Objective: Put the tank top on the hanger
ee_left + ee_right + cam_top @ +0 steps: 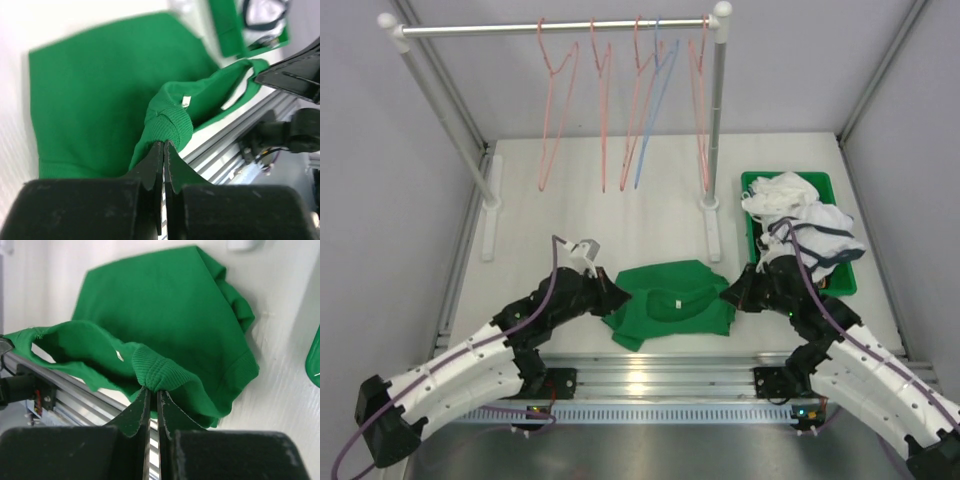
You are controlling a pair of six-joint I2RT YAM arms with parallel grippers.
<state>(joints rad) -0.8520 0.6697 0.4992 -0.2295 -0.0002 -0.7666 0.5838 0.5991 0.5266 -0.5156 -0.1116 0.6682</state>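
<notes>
Left end effector holding tank top

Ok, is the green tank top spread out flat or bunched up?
The tank top lies mostly spread on the table; only its shoulder straps are pinched up, one in the left gripper, one in the right gripper.

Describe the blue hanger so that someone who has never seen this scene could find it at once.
Find the white rail at the back of the table. Five wire hangers hang from it, and the blue hanger is second from the right. It alone is light blue; the rest are pink hangers.
</notes>
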